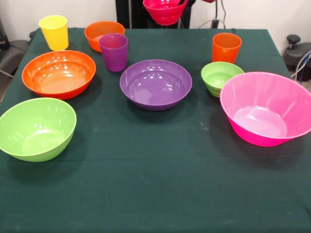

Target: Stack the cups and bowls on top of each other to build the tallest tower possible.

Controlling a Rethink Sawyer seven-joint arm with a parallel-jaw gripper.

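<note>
My gripper (165, 5) hangs raised at the far table edge, gripping the small red-magenta bowl (165, 13) below it.

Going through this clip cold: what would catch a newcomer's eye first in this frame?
Probably the huge pink bowl at the picture's right edge, the largest thing on the dark green tablecloth. Next, the small red-magenta bowl held up off the table at the top centre, in front of the robot. Then the large purple bowl in the middle, with the large orange bowl and lime green bowl on the left.
</note>
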